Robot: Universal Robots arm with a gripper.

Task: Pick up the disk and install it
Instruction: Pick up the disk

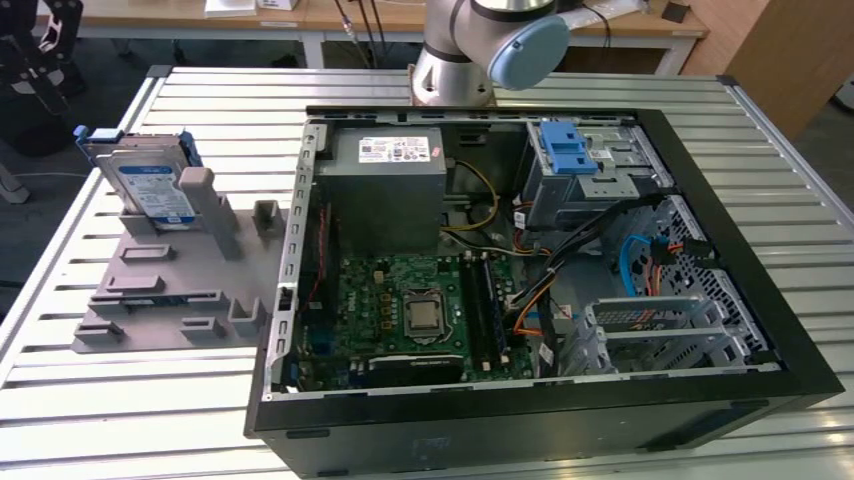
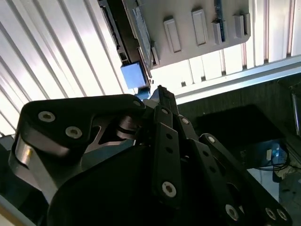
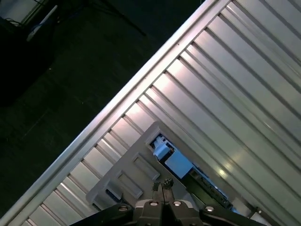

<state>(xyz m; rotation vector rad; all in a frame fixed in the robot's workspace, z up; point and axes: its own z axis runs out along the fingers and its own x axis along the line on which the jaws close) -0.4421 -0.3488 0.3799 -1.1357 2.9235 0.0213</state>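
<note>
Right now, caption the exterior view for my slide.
Disk stands on edge in grey holder beside the open computer case.

probably a robotics lab: slatted aluminium bench [image 1: 120, 400], opened computer case [image 1: 534, 425], wooden desks [image 1: 327, 15] behind

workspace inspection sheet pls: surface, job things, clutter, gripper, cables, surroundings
surface: ribbed metal table, carrying a grey fixture and an open computer case
job's things: disk stands on edge in the fixture, at the exterior view's left; not yet in the case
clutter: nothing seen
grippers: gripper shut, empty, hovers above the fixture in the first wrist view
cables: blue, orange and yellow cables routed inside the case
surroundings: desks behind the table, dark floor
</note>
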